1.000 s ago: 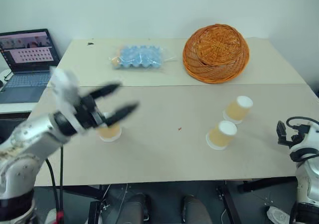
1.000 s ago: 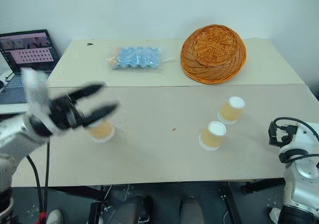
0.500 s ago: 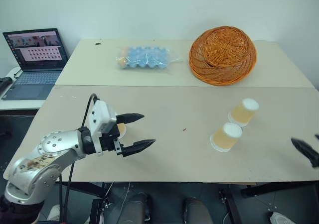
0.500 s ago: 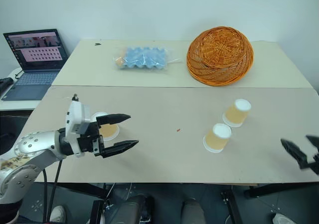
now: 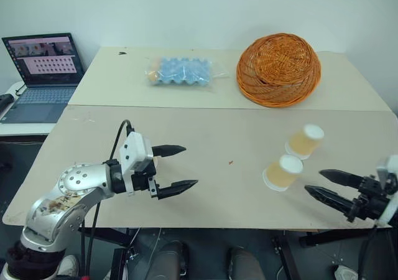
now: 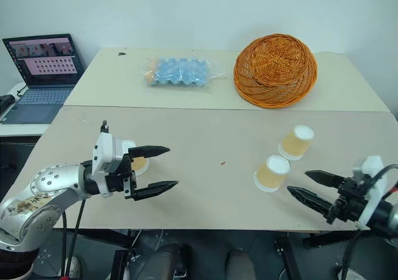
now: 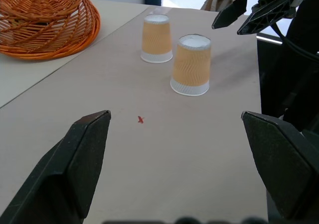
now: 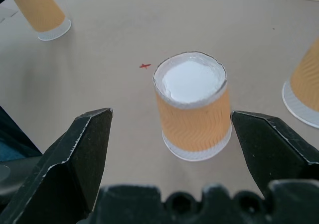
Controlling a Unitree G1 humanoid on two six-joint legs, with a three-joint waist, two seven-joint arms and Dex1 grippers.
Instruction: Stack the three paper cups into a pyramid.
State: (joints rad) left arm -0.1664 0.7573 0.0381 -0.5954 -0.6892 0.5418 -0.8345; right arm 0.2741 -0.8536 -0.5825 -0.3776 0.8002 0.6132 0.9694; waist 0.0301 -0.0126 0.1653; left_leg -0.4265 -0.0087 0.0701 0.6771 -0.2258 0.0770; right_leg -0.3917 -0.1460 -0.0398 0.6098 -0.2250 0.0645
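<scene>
On the laptop (image 5: 42, 74), writing unreadable.

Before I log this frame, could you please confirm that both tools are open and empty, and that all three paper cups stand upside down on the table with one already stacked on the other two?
Not quite: no cup is stacked. The right eye view shows two cups standing apart by the right tool and the third behind the left tool. The rest is right.

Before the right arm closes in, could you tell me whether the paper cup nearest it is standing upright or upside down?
Upside down. The nearest cup stands on its wide white rim, its flat white base facing up and its sides narrowing upward.
</scene>
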